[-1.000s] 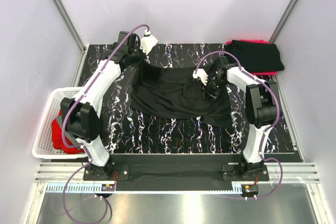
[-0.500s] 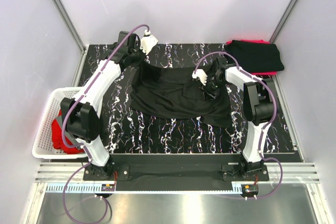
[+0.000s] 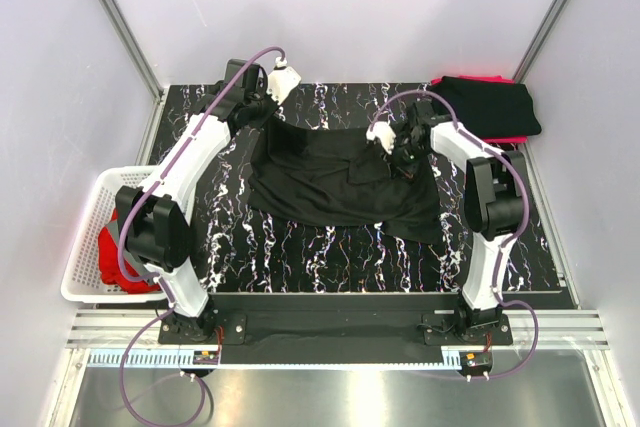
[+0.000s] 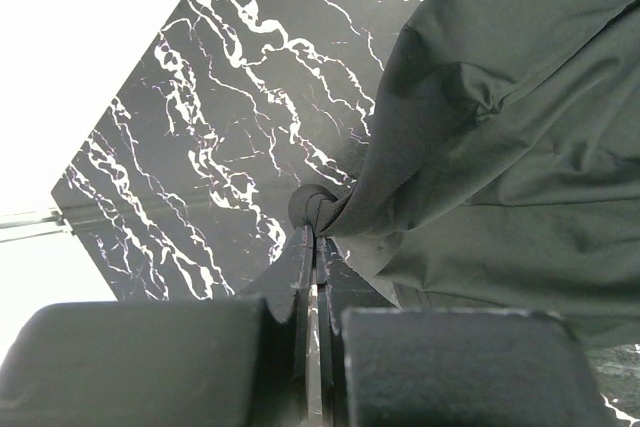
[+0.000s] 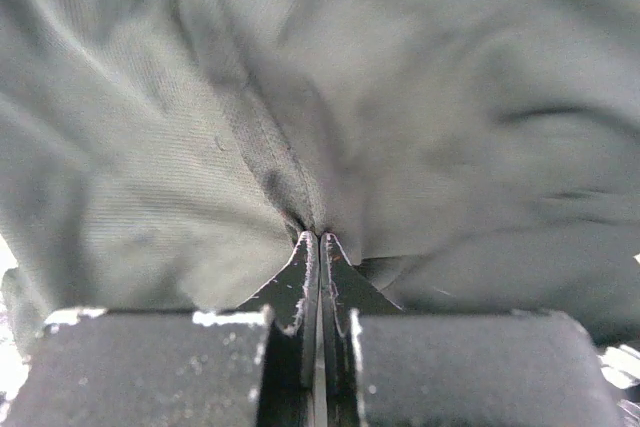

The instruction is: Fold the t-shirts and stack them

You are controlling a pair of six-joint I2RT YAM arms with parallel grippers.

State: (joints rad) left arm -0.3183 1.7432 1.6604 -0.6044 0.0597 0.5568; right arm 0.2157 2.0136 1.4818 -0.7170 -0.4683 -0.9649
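Observation:
A black t-shirt (image 3: 330, 182) lies spread and rumpled on the marbled table. My left gripper (image 3: 265, 119) is shut on its far left corner; in the left wrist view the cloth (image 4: 480, 147) bunches at the fingertips (image 4: 315, 232). My right gripper (image 3: 407, 152) is shut on a fold of the same shirt near its far right side; the cloth (image 5: 250, 127) fills the right wrist view at the gripper (image 5: 318, 237). A folded black shirt (image 3: 490, 105) lies on a red one (image 3: 505, 137) at the far right. A red shirt (image 3: 120, 257) is in the basket.
A white slatted basket (image 3: 85, 237) stands off the table's left edge. Black marbled table surface (image 3: 300, 252) shows in front of the shirt. White walls and metal posts enclose the back and sides.
My right gripper has moved only slightly, and the shirt's right part lies where it did. The left arm has not moved.

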